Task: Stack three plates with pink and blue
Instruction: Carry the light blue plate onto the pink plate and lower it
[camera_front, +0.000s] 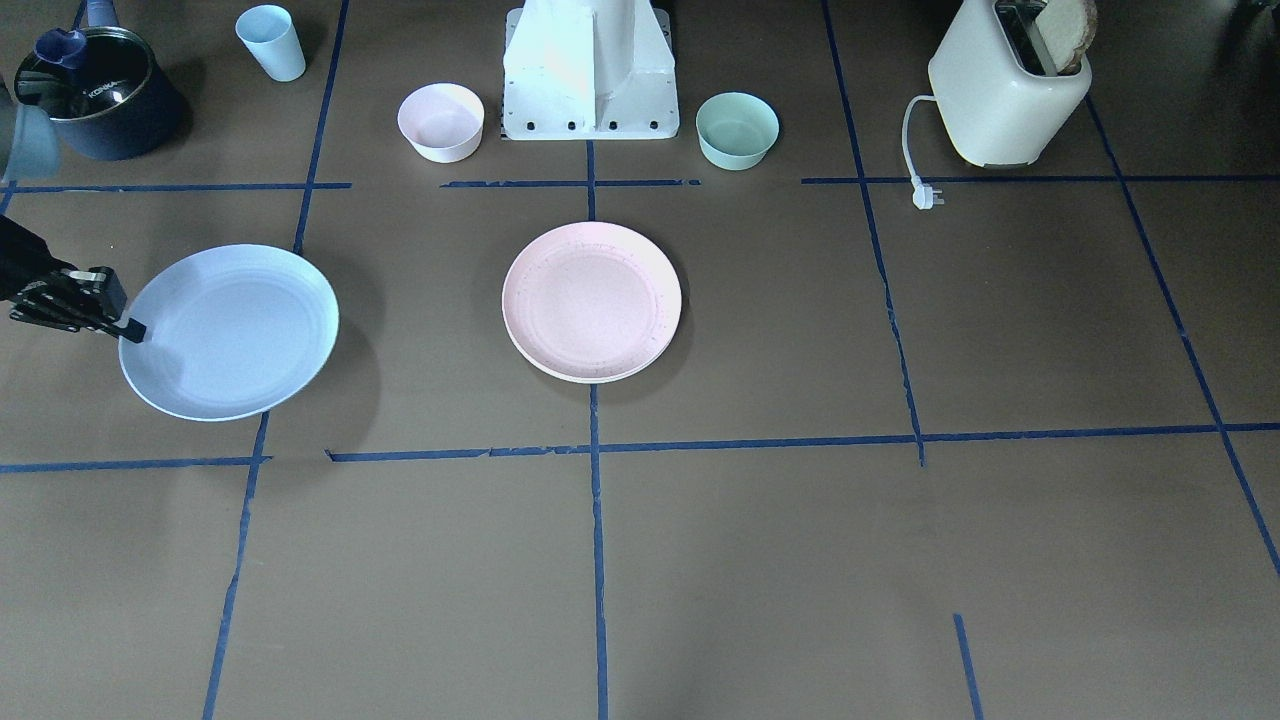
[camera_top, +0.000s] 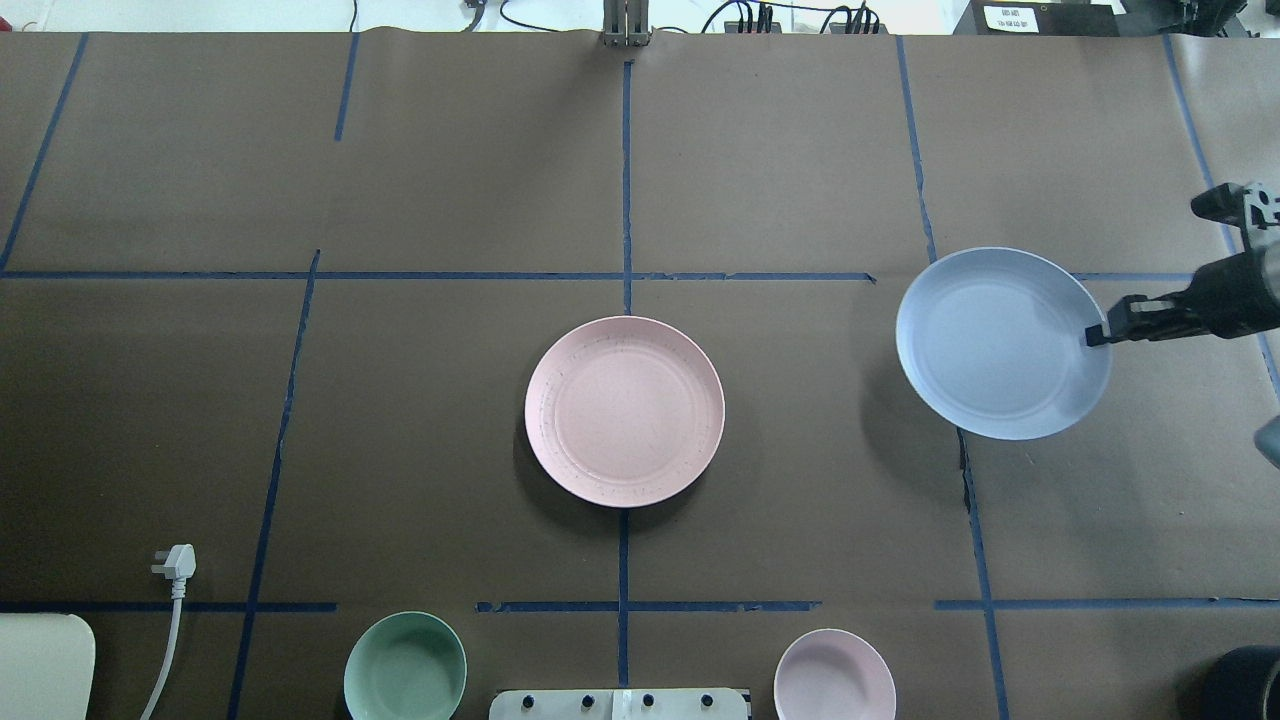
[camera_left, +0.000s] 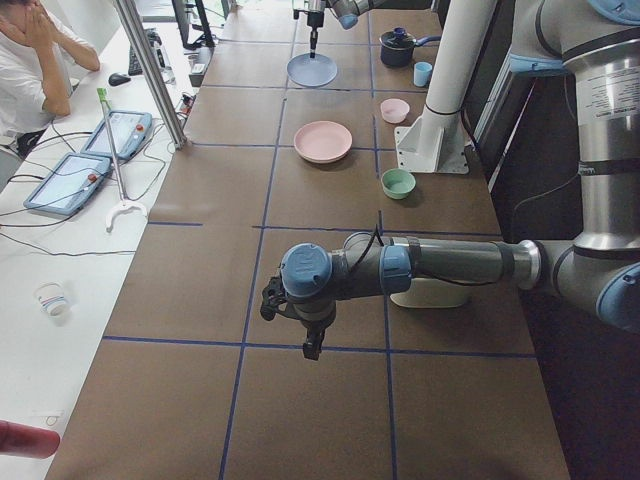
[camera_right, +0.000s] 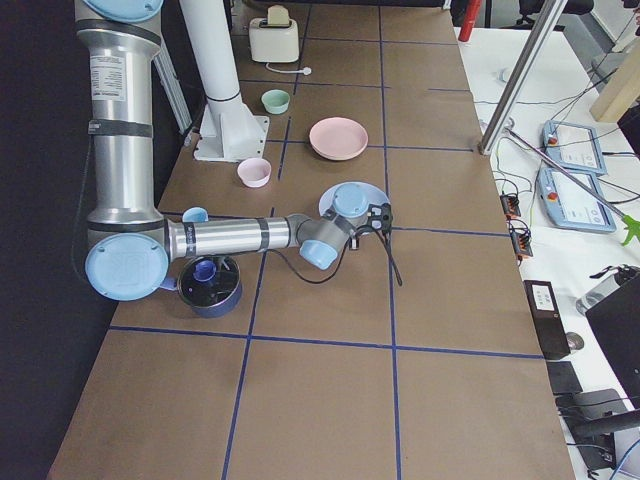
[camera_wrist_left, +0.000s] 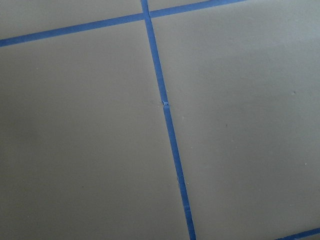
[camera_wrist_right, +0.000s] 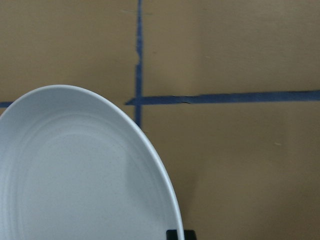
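right gripper (camera_top: 1097, 336) clamped on rim of blue plate (camera_top: 995, 345), plate held off the table, well to the robot's right of pink plate (camera_top: 625, 410), pink sits on the table, left gripper (camera_left: 312, 345) far from pink plate, open or closed can't tell

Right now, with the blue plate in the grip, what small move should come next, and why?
Probably carry the blue plate sideways toward the pink plate at the table's middle. The right jaws pinch its rim, its offset shadow suggests it is lifted, and the pink plate already lies on the table.
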